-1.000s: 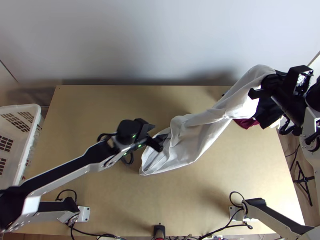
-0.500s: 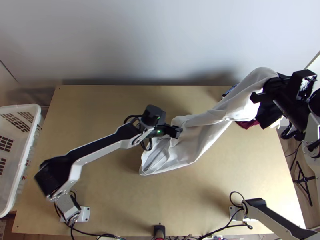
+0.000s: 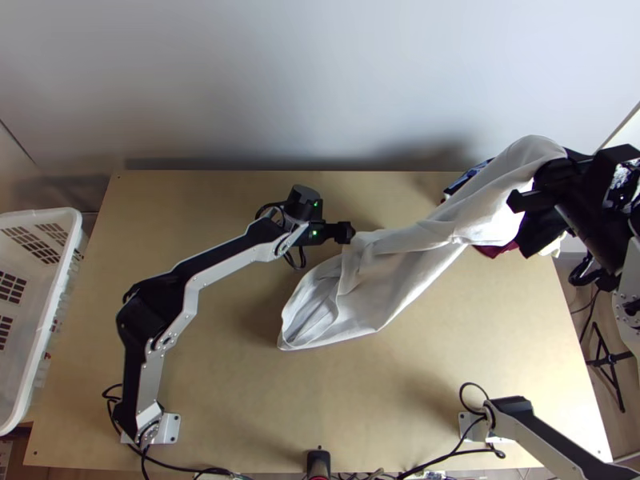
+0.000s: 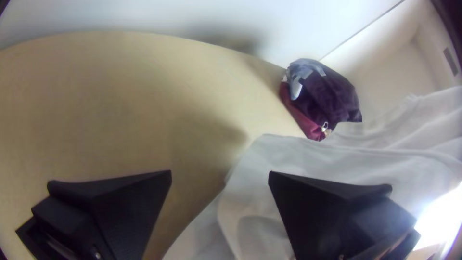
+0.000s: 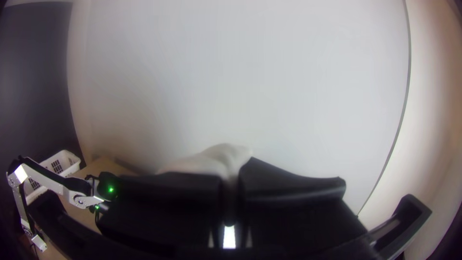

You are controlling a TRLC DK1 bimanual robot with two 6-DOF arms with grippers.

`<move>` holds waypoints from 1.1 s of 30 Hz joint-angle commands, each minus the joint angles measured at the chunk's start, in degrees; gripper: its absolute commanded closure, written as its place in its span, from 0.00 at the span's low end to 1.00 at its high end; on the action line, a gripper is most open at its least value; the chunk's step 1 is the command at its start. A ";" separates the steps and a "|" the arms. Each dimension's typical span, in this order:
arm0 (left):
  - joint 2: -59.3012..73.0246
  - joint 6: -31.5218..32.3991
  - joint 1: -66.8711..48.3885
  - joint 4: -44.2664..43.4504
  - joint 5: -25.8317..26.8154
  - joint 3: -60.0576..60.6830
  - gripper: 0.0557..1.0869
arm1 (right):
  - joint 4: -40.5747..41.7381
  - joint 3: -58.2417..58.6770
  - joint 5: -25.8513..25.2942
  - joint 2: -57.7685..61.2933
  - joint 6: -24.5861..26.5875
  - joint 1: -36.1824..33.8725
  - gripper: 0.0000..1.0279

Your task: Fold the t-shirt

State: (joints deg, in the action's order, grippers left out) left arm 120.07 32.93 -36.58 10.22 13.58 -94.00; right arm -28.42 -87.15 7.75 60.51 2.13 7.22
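Observation:
The white t-shirt [image 3: 400,276] is bunched lengthwise, its lower end on the middle of the table and its other end raised toward the right gripper [image 3: 520,196]. In the right wrist view my right gripper [image 5: 230,180] is shut on white cloth [image 5: 219,156]. My left gripper [image 3: 350,233] is at the upper left edge of the lying part. The left wrist view shows the left gripper [image 4: 220,175] open, one finger over the t-shirt [image 4: 337,168] and the other over bare table; whether it touches the cloth, I cannot tell.
Dark and maroon cloths [image 3: 496,246] lie at the table's right back, partly behind the raised t-shirt. A white basket [image 3: 60,220] stands off the left edge. Cables [image 3: 200,472] run along the near edge.
The left gripper has moved from over the t-shirt's lower left part, first rightward, then up the picture to its upper edge. The right gripper has shifted slightly right, holding the cloth.

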 commanded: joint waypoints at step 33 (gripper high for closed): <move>-4.58 9.00 0.72 -4.33 -1.02 -1.37 0.92 | 3.46 4.63 -0.01 -0.04 3.85 -2.74 0.97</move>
State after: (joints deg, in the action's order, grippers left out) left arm 122.87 42.46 -38.35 7.40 15.68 -98.41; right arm -26.44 -83.83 7.62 60.47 6.31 4.73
